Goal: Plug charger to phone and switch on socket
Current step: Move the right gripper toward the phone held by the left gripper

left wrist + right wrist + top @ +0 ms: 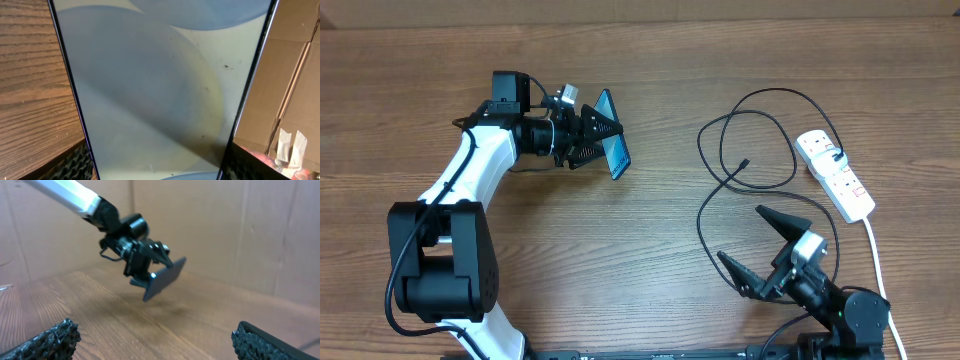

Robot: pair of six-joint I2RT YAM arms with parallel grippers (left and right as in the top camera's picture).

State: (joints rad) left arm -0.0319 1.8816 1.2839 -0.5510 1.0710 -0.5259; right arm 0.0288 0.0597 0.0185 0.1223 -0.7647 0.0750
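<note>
I see the wooden worktop [620, 260] with the white socket [834, 175] lying far right. My left fingers [598, 124] clamp the phone [614, 148], lifted and tilted, upper centre. The right fingers [782, 220] gape wide, empty. The charger [744, 163] loops beside the socket, its tip well apart from the phone.

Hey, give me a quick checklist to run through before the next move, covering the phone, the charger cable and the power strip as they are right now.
1. Phone clamped in the left gripper: ok.
2. Right gripper open and empty: ok.
3. Plug tip of the charger lying free, nothing on top of it: ok.
4. Charger plugged into the phone: not ok, they are well apart.
5. Socket switched on: cannot tell, the switches are too small.
</note>
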